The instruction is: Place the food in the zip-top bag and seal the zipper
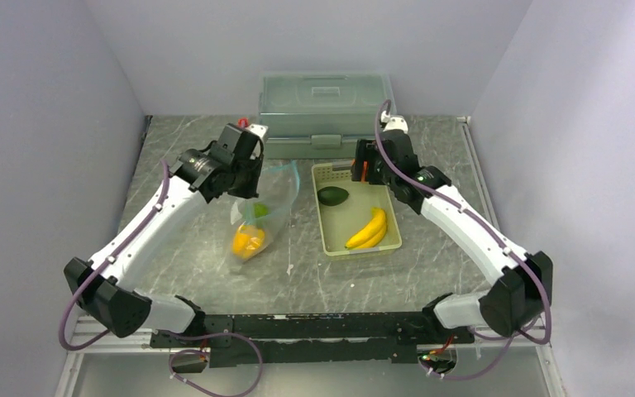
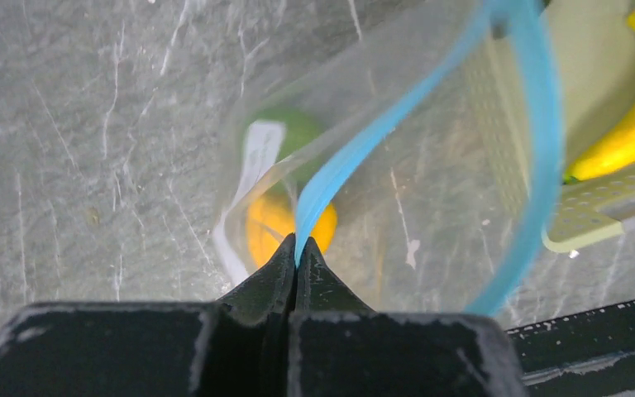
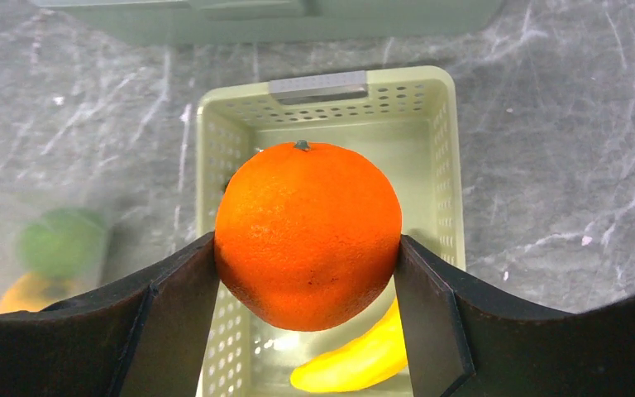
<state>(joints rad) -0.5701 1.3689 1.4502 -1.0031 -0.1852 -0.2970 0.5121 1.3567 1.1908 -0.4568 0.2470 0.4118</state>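
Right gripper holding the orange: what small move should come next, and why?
Probably carry the orange left toward the zip-top bag: the right gripper grips it over the basket, while the left gripper pinches the zipper, holding the mouth open.

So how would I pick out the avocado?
Find the big lidded box at the back; just in front sits a pale slotted basket. The avocado lies at its far end: dark green and egg-shaped, unlike the yellow bananas beside it.
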